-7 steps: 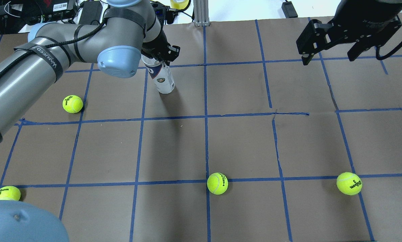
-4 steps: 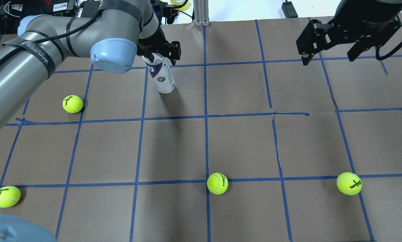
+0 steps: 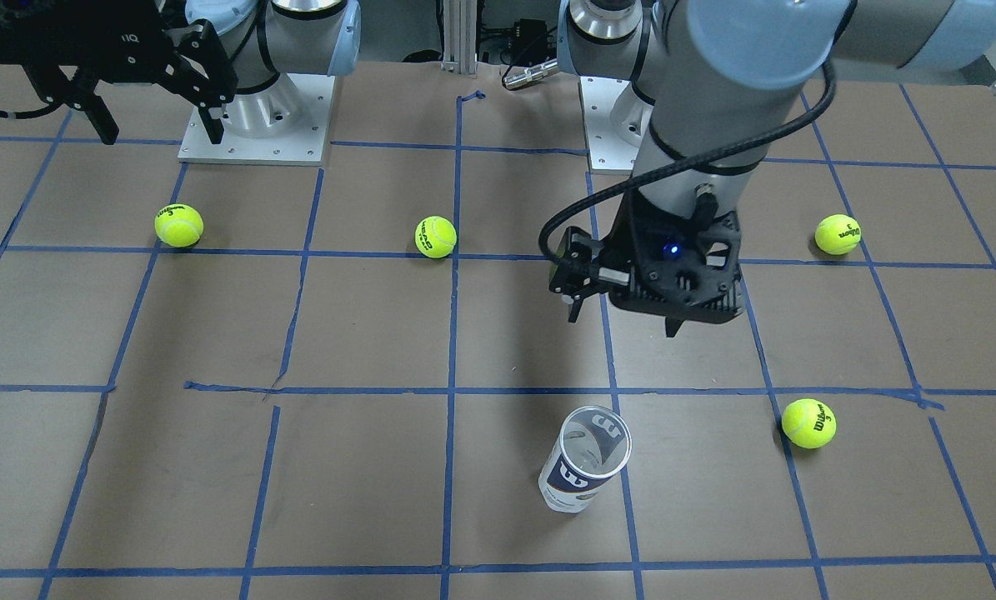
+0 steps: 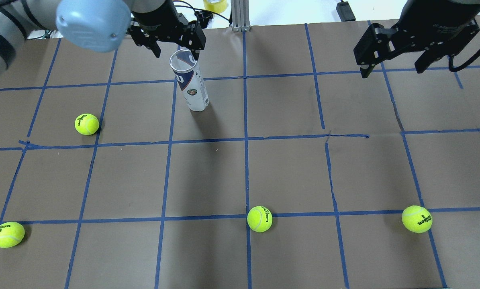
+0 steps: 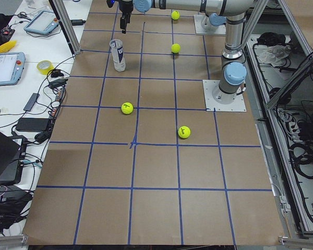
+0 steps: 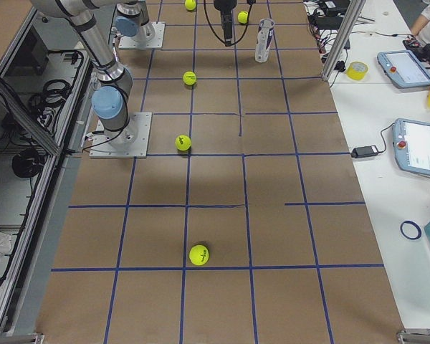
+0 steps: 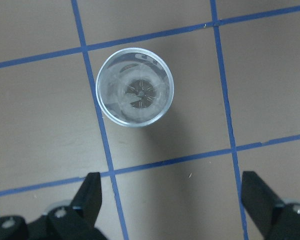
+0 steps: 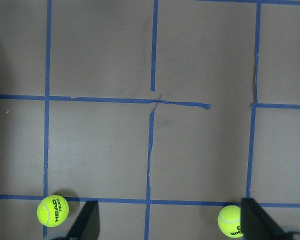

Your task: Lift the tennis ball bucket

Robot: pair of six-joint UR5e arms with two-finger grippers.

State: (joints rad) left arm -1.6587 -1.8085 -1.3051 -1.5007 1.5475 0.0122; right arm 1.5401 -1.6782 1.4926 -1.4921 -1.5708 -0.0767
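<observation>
my left fingers point(image 7: 90, 197) are spread wide with nothing between them, hanging above the bench point(image 4: 288, 168) and clear of the tennis ball bucket point(image 4: 190, 82). the bucket stands upright a little left of the middle of the bench, open mouth up, long axis vertical. in the left wrist view it sits ahead of the fingers, not between them. the right fingers point(image 4: 392, 66) are also open and empty, well apart at the far right, so the left arm is nearer.
</observation>
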